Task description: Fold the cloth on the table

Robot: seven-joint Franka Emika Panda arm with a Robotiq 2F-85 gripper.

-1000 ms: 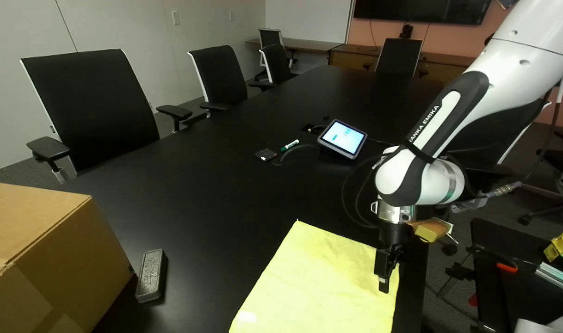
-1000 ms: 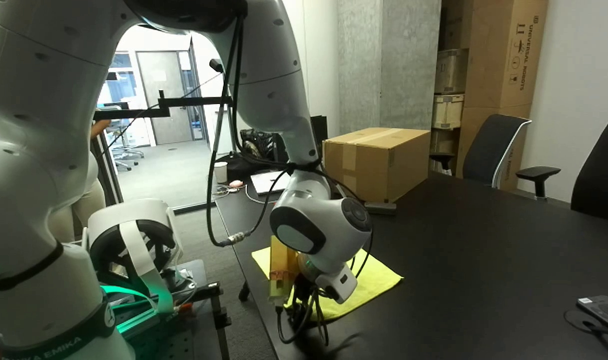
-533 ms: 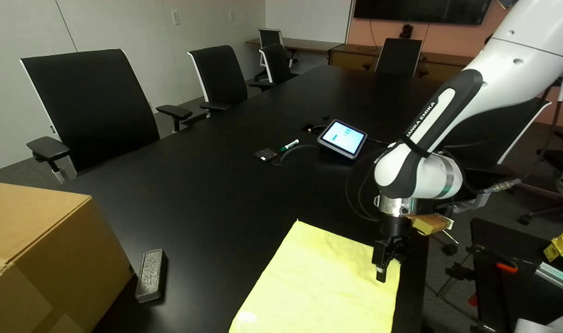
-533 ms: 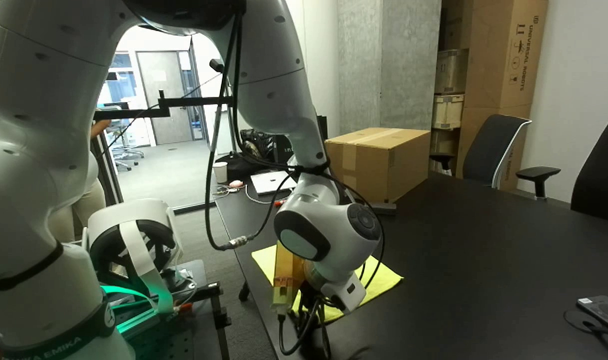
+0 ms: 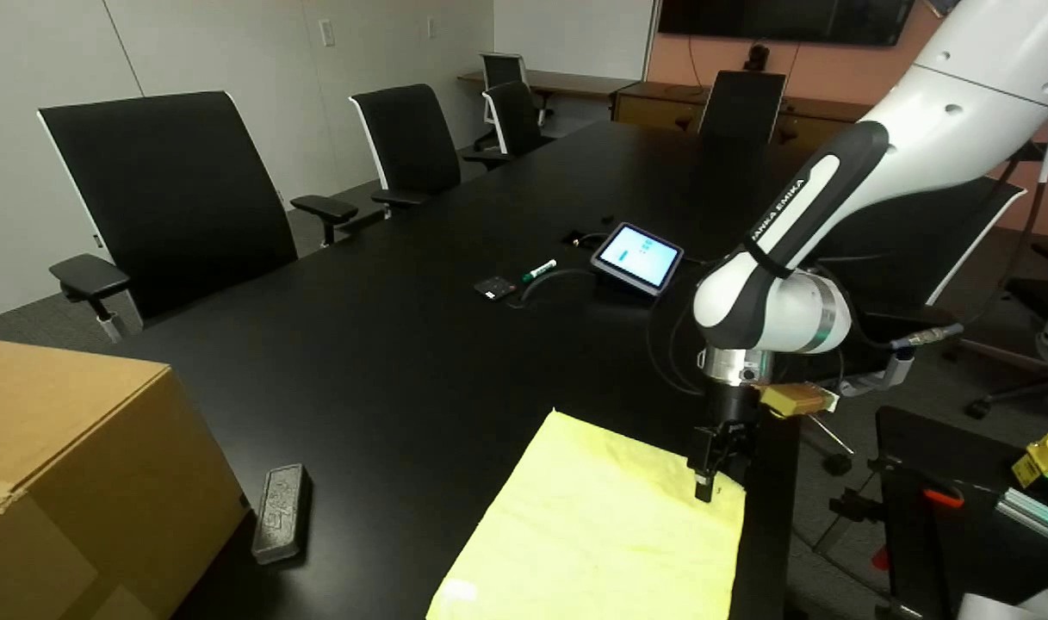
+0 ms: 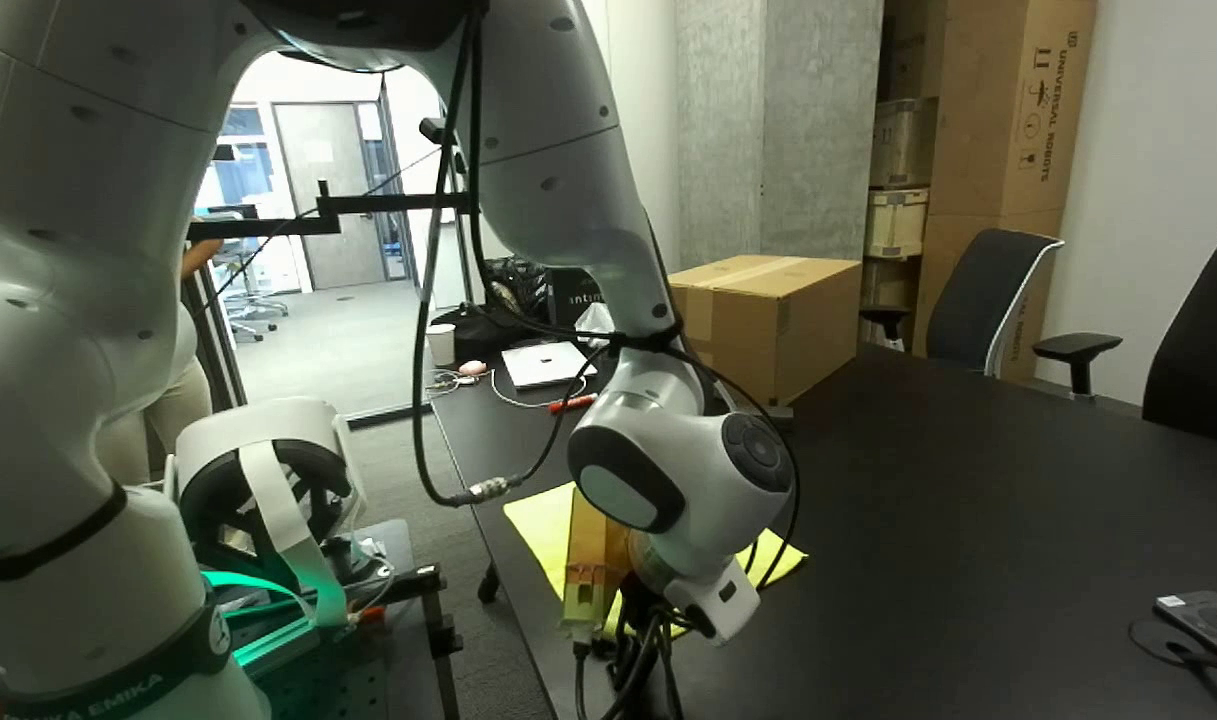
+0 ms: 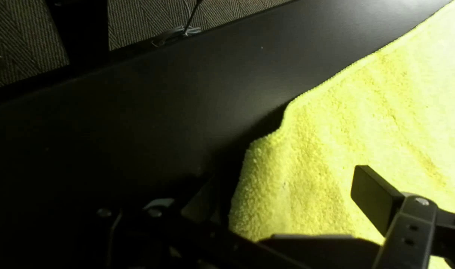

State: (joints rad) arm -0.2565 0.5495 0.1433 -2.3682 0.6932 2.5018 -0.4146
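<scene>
The cloth (image 5: 592,534) is spread unfolded on the table (image 5: 360,405), near one long edge, and is partly hidden behind the arm (image 6: 658,450) in an exterior view. The gripper (image 7: 283,186) is pointed down over a corner of it, and the fingers (image 7: 375,198) are parted widely. In the wrist view, one finger is seen over the cloth and the other, in deep shade, beyond its border; whether the cloth is touched by either cannot be told. The border is bent into a small kink there, and a dark shadow is cast beside it. In both exterior views a box (image 5: 145,491) is seen on the table, with a grey block (image 5: 281,512) set just beside it. Farther along, a tablet (image 5: 637,258) is propped at a tilt, and a marker (image 5: 539,270) is laid between it and a small black device (image 5: 495,288). Chairs (image 5: 170,198) are lined up along one side of the table.
</scene>
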